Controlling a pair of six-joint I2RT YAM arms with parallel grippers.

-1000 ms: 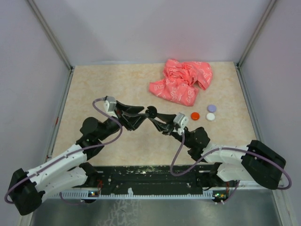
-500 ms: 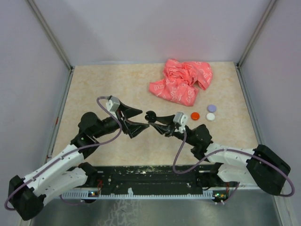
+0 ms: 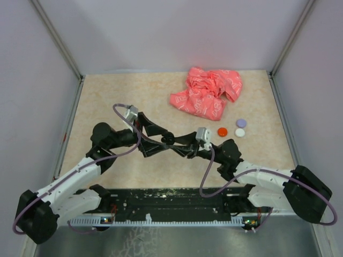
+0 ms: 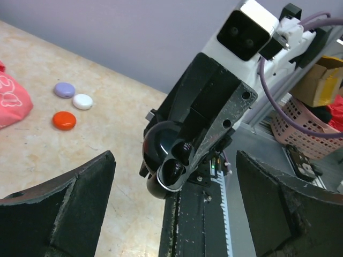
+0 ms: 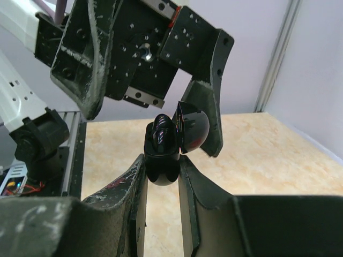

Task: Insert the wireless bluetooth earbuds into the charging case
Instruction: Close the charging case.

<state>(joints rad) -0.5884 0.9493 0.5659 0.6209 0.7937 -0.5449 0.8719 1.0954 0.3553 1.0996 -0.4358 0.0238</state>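
Right gripper (image 5: 163, 170) clamped on charging case (image 4: 167, 160), lid (image 5: 193, 128) open, held above bench (image 3: 107, 101) between arms. Dark earbuds (image 5: 161, 131) look seated inside; I can't confirm depth. Left gripper (image 4: 174, 158) spread wide, gripping nothing. Insertion looks near done; next I'd press lid shut without twisting case loose.

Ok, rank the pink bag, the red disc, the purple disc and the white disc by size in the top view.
1. The pink bag, by far the largest.
2. The red disc, purple disc and white disc look about the same size, so they tie.
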